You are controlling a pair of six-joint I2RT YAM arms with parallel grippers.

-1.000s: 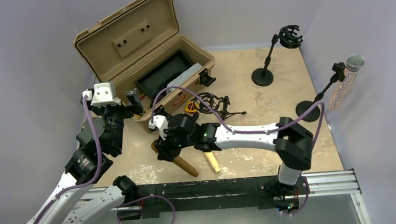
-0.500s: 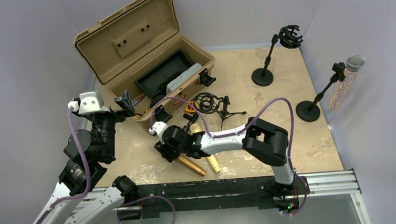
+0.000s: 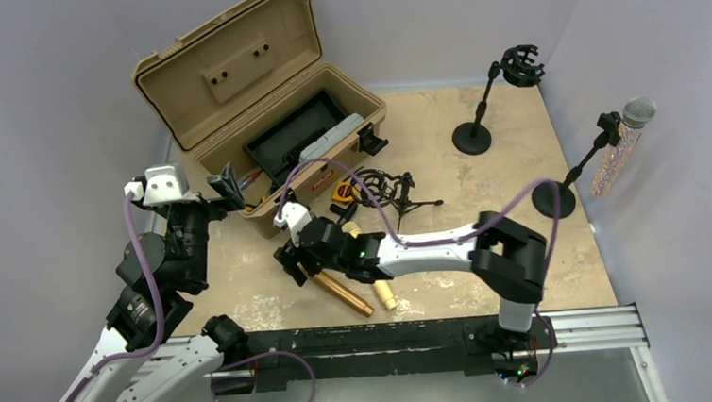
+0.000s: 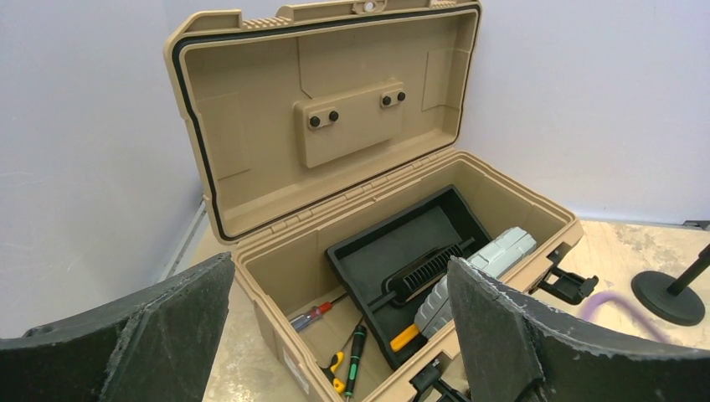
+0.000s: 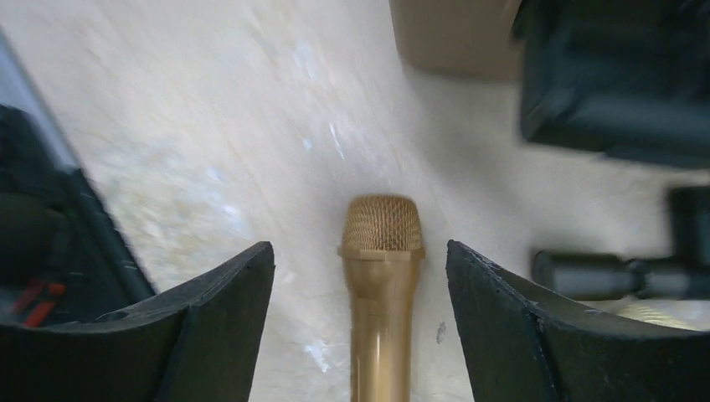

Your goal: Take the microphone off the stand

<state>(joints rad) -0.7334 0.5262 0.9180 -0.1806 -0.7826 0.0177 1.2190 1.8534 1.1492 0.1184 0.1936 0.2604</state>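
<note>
Released astride the gold microphone (image 5: 381,285) (left claw (image 4: 339,261) gapes too), the right claw (image 5: 360,247) might knock it rolling across the counter (image 5: 209,126).

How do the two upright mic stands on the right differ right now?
The back stand has an empty black clip; the right-edge stand carries a microphone with a grey mesh head. The back stand sits farther from the arms; the right-edge stand sits nearer and further right. Both stand upright on round black bases with slanted poles.
</note>
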